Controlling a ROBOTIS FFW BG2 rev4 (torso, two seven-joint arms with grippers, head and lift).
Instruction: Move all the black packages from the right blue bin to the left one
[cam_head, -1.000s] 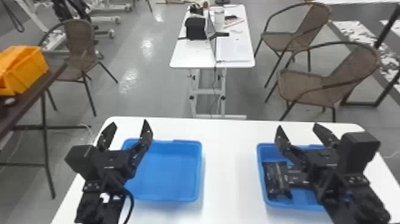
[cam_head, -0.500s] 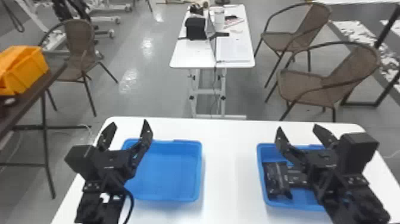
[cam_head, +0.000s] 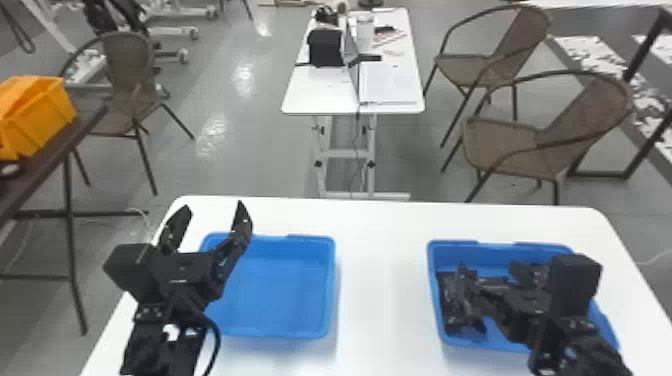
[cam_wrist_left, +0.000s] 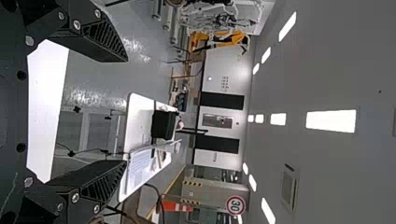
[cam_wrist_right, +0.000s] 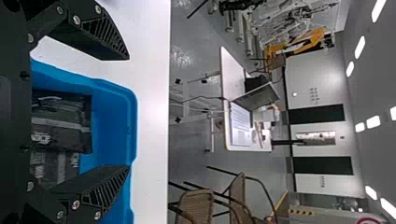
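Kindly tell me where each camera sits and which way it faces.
Head view: head, facing forward and down; left bin, right bin, both arms.
Left wrist view: left wrist, facing the room; open left pincer shows.
Right wrist view: right wrist, facing right bin and room; open right pincer shows.
Wrist views share the far white table.

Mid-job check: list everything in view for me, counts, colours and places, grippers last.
Black packages: at least two, black, inside the right bin
Right bin: one, blue, on the near table
Left bin: one, blue, same table, no package visible inside
Near table: one, white, before the robot
Far table: one, white, beyond; laptop on it
Chairs: three, brown, two right, one left
Orange container: at least one, on dark table, left
Left gripper: one, black, open, by left bin
Right gripper: one, black, open, at right bin
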